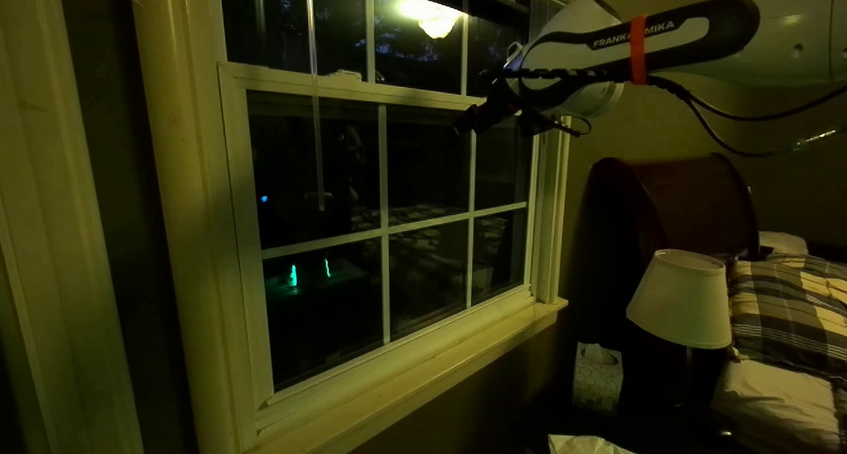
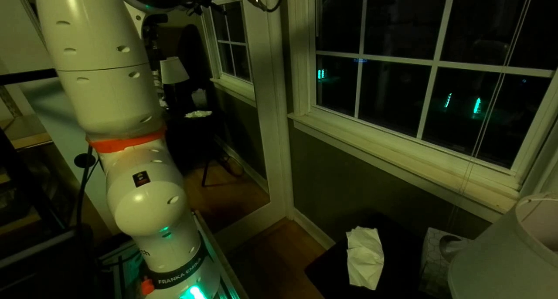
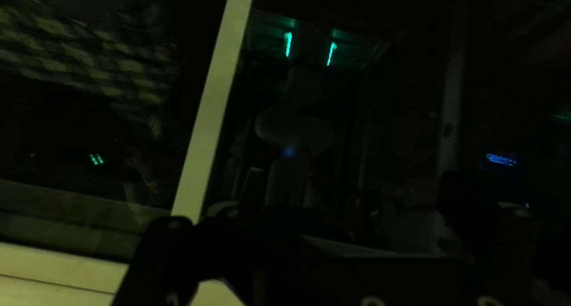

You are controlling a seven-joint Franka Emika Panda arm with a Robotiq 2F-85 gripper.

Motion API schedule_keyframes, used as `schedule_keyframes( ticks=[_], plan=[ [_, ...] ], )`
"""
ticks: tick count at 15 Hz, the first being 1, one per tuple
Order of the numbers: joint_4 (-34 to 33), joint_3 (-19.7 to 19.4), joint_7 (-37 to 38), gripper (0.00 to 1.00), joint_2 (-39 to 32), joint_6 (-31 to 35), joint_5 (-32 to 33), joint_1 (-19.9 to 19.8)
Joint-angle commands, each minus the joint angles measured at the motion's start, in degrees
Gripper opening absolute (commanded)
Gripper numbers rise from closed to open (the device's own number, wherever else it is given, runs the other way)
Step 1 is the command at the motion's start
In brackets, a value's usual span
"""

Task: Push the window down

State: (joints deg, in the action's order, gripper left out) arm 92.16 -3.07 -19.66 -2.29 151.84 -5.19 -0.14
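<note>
The window is a white-framed sash with dark glass in six panes; its bars (image 1: 386,231) show in an exterior view. Its bottom rail sits low, along the sill. Its lower part also shows in an exterior view (image 2: 431,68), cut off at the top. My gripper (image 1: 466,122) is in front of the sash's upper right part, near the top rail, fingers slanting down; contact cannot be told. In the wrist view the gripper (image 3: 350,203) is very dark, its fingers apart with glass and reflections between them. A window bar (image 3: 209,105) runs past the left finger, and a pale rail crosses the lower left.
The fixed upper sash (image 1: 417,50) is above. A clear blind wand (image 1: 317,130) hangs before the glass. The sill (image 1: 423,368) runs below. A lamp (image 1: 681,298), a tissue box (image 1: 597,378) and a dark headboard (image 1: 681,202) are at the right. A mirror (image 2: 237,181) reflects the room.
</note>
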Motion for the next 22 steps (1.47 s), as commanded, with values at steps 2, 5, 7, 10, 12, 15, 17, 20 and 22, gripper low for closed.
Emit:
schedule_keyframes(
  ticks=[2,5,7,10,12,15,17,20,22],
  plan=[
    [0.7,1.2,4.3,1.0,7.1,-11.4,-0.4,-0.1],
    [-0.3,1.3,5.6,1.0,8.2,-7.3,-2.6,0.4],
    [-0.7,1.2,4.9,1.0,8.0,-3.1,-4.9,1.0],
    [-1.6,1.2,2.4,1.0,5.7,5.3,-9.7,2.0],
    [-2.7,1.2,-0.6,1.0,3.4,10.0,-13.2,2.7],
    [-5.0,1.6,-6.0,1.0,-0.8,16.4,-19.0,3.4],
    [-7.3,2.5,-9.8,1.0,-3.5,19.7,-23.1,3.3],
    [-11.8,4.7,-16.0,1.0,-7.6,22.4,-29.4,2.1],
    [-14.3,5.6,-18.3,1.0,-9.7,21.6,-31.9,1.3]
  ],
)
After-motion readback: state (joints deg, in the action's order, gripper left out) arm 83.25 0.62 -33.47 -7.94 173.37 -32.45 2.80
